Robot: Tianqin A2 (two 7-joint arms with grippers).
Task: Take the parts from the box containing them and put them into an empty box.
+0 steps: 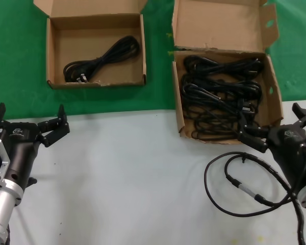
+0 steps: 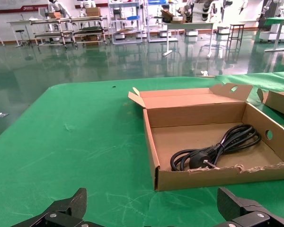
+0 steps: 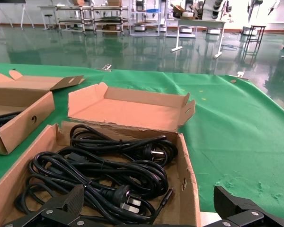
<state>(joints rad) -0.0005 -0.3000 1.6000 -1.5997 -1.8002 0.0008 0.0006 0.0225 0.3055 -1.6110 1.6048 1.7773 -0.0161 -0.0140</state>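
Cords (image 1: pixel 219 94) fill the holed-lid box (image 1: pixel 272 87) at 1 o'clock; one cord (image 1: pixel 99 61) lies in the box (image 1: pixel 50 51) at 11. Left gripper (image 1: pixel 28 122) at 8 and right gripper (image 1: pixel 275 127) at 4 both gape, holding nothing.

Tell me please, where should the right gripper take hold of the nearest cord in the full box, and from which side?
Probably at the bundled middle of the front cord, just behind its plug, coming straight down from above. The box walls block the sides, and the right gripper, open, hangs at the front rim.
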